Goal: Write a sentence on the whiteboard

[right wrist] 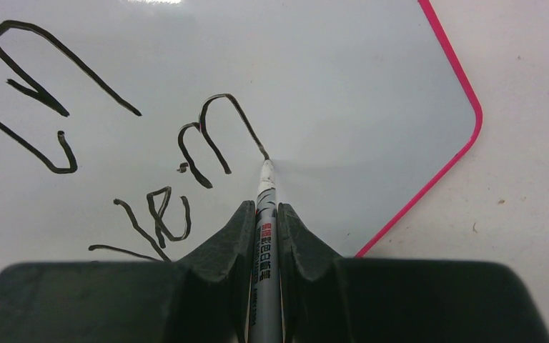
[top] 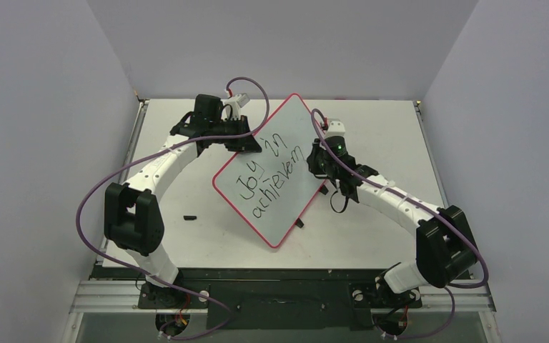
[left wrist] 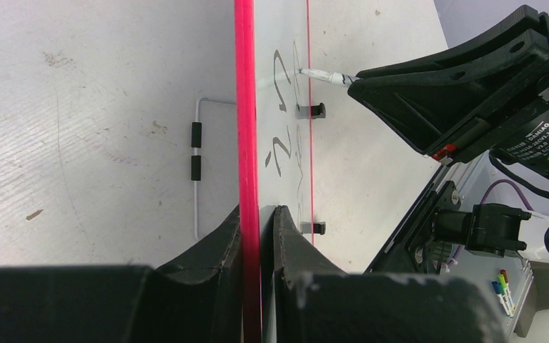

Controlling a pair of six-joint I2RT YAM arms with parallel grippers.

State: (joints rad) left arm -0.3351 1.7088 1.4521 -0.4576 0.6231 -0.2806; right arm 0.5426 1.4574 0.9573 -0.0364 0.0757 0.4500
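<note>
The whiteboard [top: 280, 187] with its thin red rim stands tilted on the table, turned like a diamond. Black words on it read "Joy in" over "achievem" [top: 275, 180]. My left gripper [top: 237, 143] is shut on the board's upper left rim [left wrist: 246, 143], which runs between its jaws in the left wrist view. My right gripper [top: 322, 163] is shut on a grey marker [right wrist: 264, 236]. The marker tip [right wrist: 266, 164] touches the board at the end of the "m" [right wrist: 211, 136]. The marker also shows in the left wrist view [left wrist: 325, 75].
A wire stand with black sleeves [left wrist: 196, 153] is behind the board. A black clip [top: 299, 224] sits at the board's lower right edge. The table's side walls are close.
</note>
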